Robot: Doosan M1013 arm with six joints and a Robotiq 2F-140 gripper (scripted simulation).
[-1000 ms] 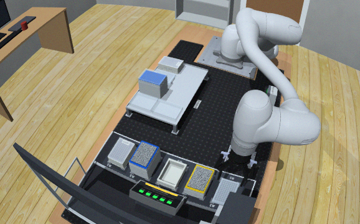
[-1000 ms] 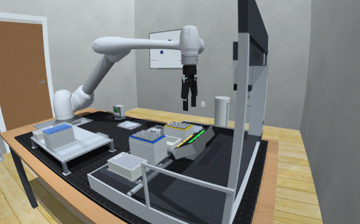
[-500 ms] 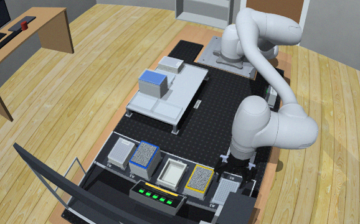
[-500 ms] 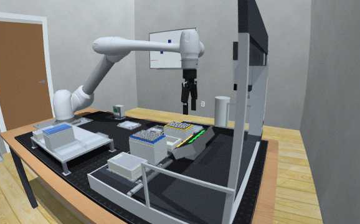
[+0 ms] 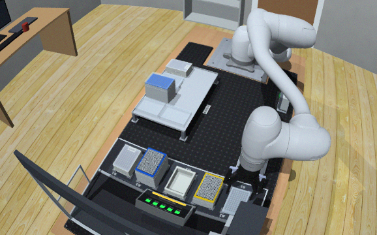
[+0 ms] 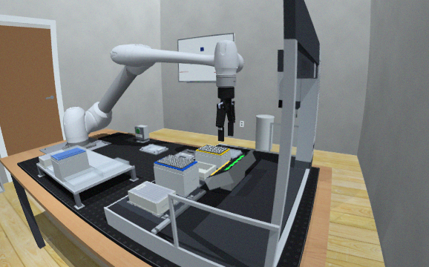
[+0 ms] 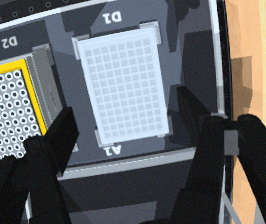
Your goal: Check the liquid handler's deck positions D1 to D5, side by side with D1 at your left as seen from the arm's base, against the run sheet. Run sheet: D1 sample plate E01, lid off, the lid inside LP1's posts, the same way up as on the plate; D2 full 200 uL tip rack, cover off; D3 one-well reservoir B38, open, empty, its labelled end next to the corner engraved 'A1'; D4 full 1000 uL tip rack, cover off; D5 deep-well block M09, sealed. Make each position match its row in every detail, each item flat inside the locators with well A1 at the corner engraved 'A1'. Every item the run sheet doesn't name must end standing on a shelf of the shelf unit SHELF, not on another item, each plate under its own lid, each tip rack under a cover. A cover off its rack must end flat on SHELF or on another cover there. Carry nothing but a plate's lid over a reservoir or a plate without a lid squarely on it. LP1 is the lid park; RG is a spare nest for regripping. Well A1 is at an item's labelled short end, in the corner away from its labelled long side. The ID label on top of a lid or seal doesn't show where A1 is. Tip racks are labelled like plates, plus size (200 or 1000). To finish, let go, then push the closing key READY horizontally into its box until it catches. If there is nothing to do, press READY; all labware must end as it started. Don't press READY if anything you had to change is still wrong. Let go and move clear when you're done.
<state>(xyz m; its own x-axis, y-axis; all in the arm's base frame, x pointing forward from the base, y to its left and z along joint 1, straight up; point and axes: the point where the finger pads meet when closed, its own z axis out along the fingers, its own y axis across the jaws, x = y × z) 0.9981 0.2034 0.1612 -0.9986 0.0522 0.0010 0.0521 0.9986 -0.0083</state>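
Note:
My gripper (image 5: pixel 244 183) is open and empty. It hangs well above deck position D1, which also shows in the side view (image 6: pixel 225 134). In the wrist view my two dark fingers frame a white sample plate (image 7: pixel 124 86) lying in the D1 locators, its grid of wells visible. The plate also shows in the overhead view (image 5: pixel 237 200). Beside it stand the yellow-rimmed tip rack (image 5: pixel 209 187) at D2, the open white reservoir (image 5: pixel 180 182) at D3, the blue-rimmed tip rack (image 5: pixel 152 163) at D4 and a pale block (image 5: pixel 127 159) at D5. A flat lid-like piece (image 6: pixel 154 149) lies behind the deck.
The shelf unit (image 5: pixel 179 98) holds a blue-topped box (image 5: pixel 160 86) and a low grey box (image 5: pixel 179 66). A panel with green lights (image 5: pixel 164 205) sits in front of the deck. A small box with a green button (image 6: pixel 141 133) stands near the arm's base. The handler's frame post (image 6: pixel 286 148) rises to the right.

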